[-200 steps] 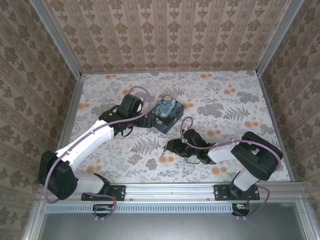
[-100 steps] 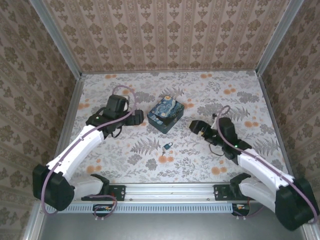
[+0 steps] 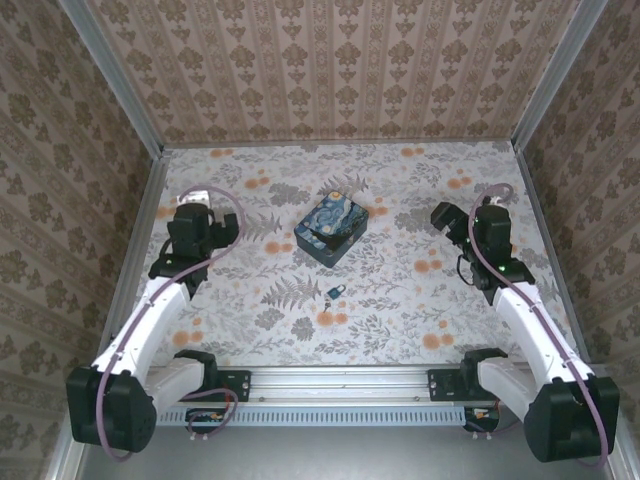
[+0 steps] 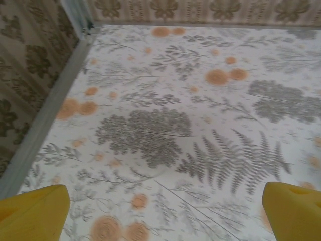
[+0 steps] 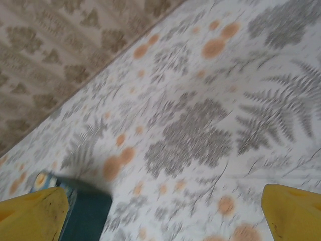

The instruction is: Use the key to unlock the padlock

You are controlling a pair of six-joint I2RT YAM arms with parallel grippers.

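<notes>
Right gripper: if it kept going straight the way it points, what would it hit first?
Probably the bare flowered tabletop: the right gripper, jaws wide open, tilts down at it. The painted box lies off to one side, not dead ahead, though depth is unclear.

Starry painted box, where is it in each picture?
Top external: the painted box sits mid-table, a little toward the back wall.
Right wrist: its blurred dark corner pokes in at the bottom left edge.
Left wrist: this camera faces the table's far left corner instead.
Shared landmark: the table's grey ferns and orange flowers.
</notes>
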